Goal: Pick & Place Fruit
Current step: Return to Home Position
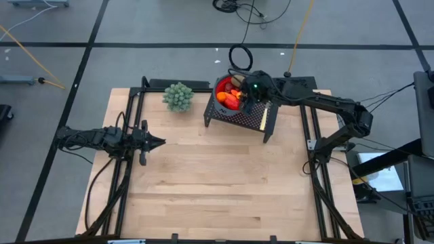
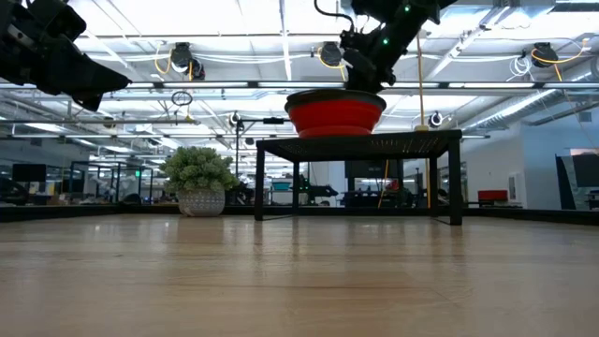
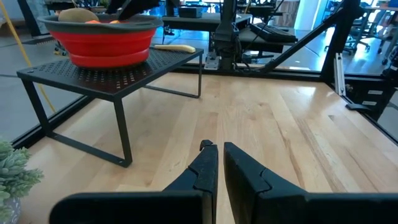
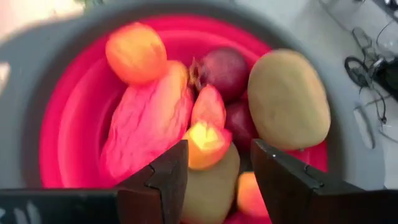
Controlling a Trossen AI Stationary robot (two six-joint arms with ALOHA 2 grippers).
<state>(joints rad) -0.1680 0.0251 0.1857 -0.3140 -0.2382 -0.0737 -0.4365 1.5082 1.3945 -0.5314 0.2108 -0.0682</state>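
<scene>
A red bowl [image 4: 62, 124] with a grey rim stands on a black perforated stand [image 1: 247, 120] at the table's far side. The fruit lies heaped in it: a red-orange oblong [image 4: 149, 124], a dark red ball [image 4: 224, 68], two brownish-green ovals [image 4: 289, 99], an orange piece [image 4: 137, 53] and a small yellow-red piece [image 4: 205, 140]. My right gripper [image 4: 217, 149] hangs open just over the heap, slanting down, with the small piece between its fingers. My left gripper [image 1: 159, 141] is shut, above the table's left side. My right gripper's fingers [image 4: 168, 180] stand on either side of the small yellow-red piece [image 4: 208, 146], coming slanting from above. Whether a finger touches it I cannot tell. The piece lies on top of the other fruit in the bowl.
A pale green knobbly bunch [image 1: 178, 96] stands left of the stand. A yellow-handled knife [image 3: 174, 48] lies on the stand beside the bowl. Bare wooden tabletop [image 1: 224, 183] stretches from the stand to the near edge.
</scene>
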